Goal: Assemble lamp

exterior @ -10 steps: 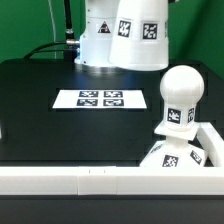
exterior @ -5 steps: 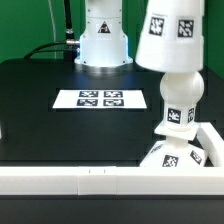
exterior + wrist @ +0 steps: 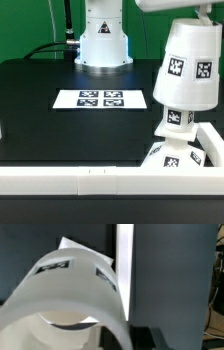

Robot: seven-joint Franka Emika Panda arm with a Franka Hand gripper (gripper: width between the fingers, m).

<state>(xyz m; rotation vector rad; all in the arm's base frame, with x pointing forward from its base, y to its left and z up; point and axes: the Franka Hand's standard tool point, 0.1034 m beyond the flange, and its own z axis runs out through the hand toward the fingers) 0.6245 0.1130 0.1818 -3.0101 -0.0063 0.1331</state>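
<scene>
Exterior view: the tapered white shade (image 3: 187, 66) hangs over the bulb at the exterior view's right, wide end down, tilted slightly, with two square tags showing on its wall. It covers the round head of the bulb completely; only the bulb's cylindrical neck (image 3: 177, 117), also tagged, shows under the shade's lower rim. Whether the shade rests on the bulb or is clear of it cannot be told. The neck stands upright on the stepped square base (image 3: 166, 156), which sits in the near corner against the white rail (image 3: 90, 180) along the front edge of the black table (image 3: 40, 110).

The arm (image 3: 165, 6) enters at the top edge above the shade. The gripper itself is only partly in frame in this view.

The marker board (image 3: 100, 99) lies flat on the table, well apart from the lamp parts, in front of the robot's white pedestal (image 3: 103, 40).

Wrist view: the shade (image 3: 72, 291) fills most of the frame, seen along its length, two tags (image 3: 54, 267) visible on its side. A dark finger (image 3: 142, 336) shows just beside the shade's rim at the frame edge. The claw is closed on the shade
</scene>
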